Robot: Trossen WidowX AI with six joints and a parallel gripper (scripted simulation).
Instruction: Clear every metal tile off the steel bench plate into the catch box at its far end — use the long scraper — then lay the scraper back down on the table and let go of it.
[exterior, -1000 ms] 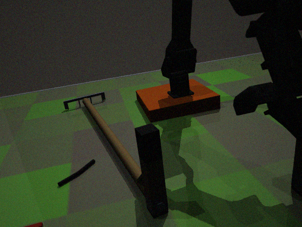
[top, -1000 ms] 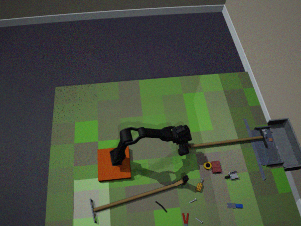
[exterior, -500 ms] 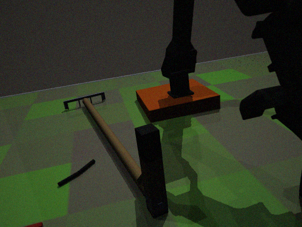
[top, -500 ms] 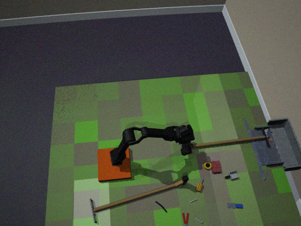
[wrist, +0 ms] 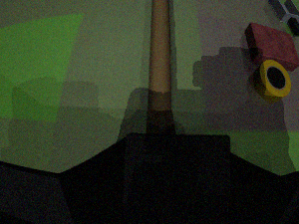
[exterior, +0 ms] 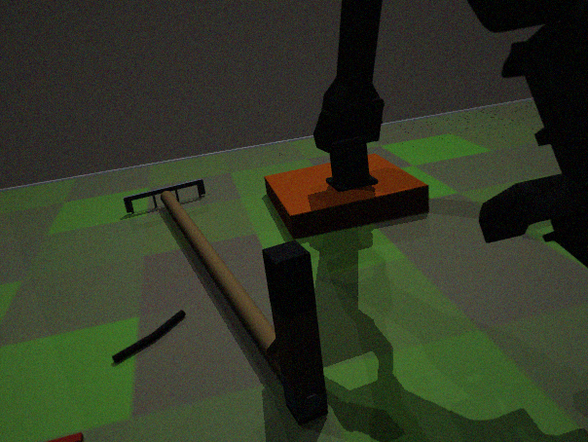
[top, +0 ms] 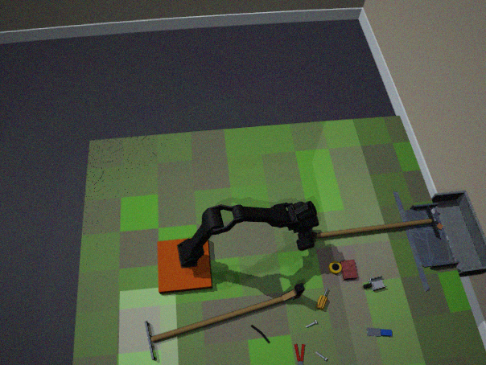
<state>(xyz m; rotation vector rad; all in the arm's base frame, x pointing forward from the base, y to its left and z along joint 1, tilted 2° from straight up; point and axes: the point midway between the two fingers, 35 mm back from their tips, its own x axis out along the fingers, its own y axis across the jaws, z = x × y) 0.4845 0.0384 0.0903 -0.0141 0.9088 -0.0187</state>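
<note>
My gripper (top: 307,238) (wrist: 163,141) is shut on the dark grip end of the long scraper, whose wooden handle (top: 372,229) (wrist: 158,35) runs off to the right. The scraper's dark blade (top: 435,220) stands at the far end of the steel bench plate (top: 426,246), right at the near rim of the grey catch box (top: 467,237). A small orange tile (top: 439,226) lies just past the blade, at the box's edge. I make out no other tile on the plate.
A second long tool, a rake (top: 219,318) (exterior: 214,273), lies at the front. A yellow ring (top: 335,267) (wrist: 274,79), a red block (top: 349,269) (wrist: 271,44), a clip (top: 376,284), a yellow screwdriver (top: 322,301), screws and red pliers (top: 298,354) lie scattered. The arm's base sits on an orange block (top: 173,277) (exterior: 297,192).
</note>
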